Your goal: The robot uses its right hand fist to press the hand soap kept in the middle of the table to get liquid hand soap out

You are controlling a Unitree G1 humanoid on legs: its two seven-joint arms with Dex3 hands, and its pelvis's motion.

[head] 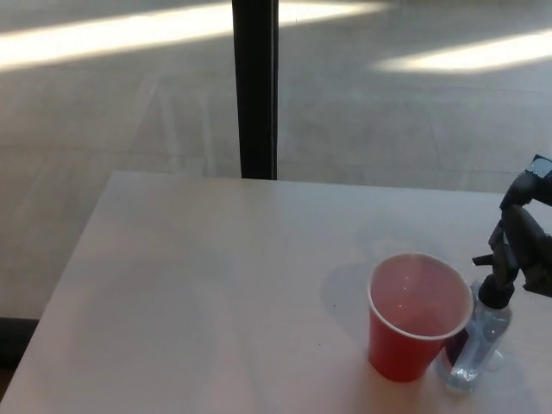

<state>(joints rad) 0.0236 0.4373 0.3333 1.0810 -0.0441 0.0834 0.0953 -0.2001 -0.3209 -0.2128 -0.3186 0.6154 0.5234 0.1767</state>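
Observation:
A clear hand soap bottle [479,341] with a black pump head [495,278] stands near the table's right front, its spout pointing left over a red plastic cup [417,315]. The cup sits just left of the bottle, touching or nearly touching it, and looks empty. My right hand [524,243] comes in at the right edge with its black fingers curled together, resting on top of the pump head. Part of the hand is cut off by the picture's edge. My left hand does not show.
The pale table [216,285] spreads out to the left of the cup. Beyond its far edge lies a grey floor with bright strips of light, and a black post [255,86] stands behind the table.

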